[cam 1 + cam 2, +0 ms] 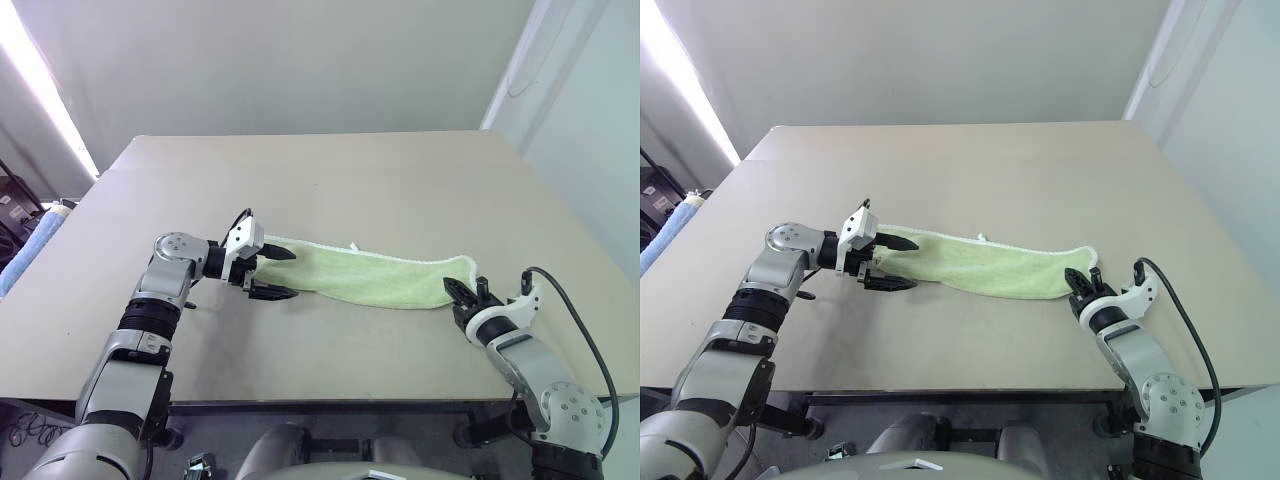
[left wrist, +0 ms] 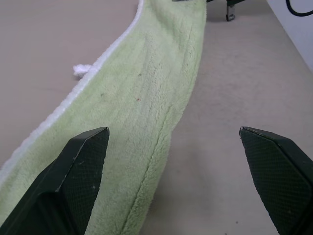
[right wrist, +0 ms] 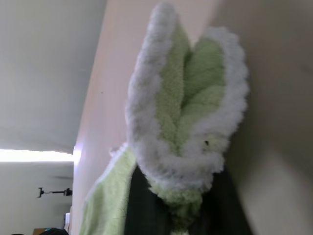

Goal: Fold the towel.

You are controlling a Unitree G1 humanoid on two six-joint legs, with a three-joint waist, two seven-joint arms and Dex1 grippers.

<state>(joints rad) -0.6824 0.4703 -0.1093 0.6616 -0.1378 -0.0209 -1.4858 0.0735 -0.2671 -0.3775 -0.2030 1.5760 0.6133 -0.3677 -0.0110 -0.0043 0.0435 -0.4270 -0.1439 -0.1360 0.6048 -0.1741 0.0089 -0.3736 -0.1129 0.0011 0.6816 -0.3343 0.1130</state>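
Since the right end effector point(image 1: 462, 292) is pinched on just the bunched end of the towel point(image 1: 365, 274), lying as a strip across the surface point(image 1: 400, 180), that thin bite could slip. The left end effector point(image 1: 270, 272) gapes wide around the other end, holding nothing, so lifting now probably drags it crooked.

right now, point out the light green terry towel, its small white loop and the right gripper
light green terry towel point(image 1: 370, 275), left eye view, mid cloth
small white loop point(image 1: 354, 246), left eye view, far edge
right gripper point(image 1: 466, 293), left eye view, fingertips at the towel's end
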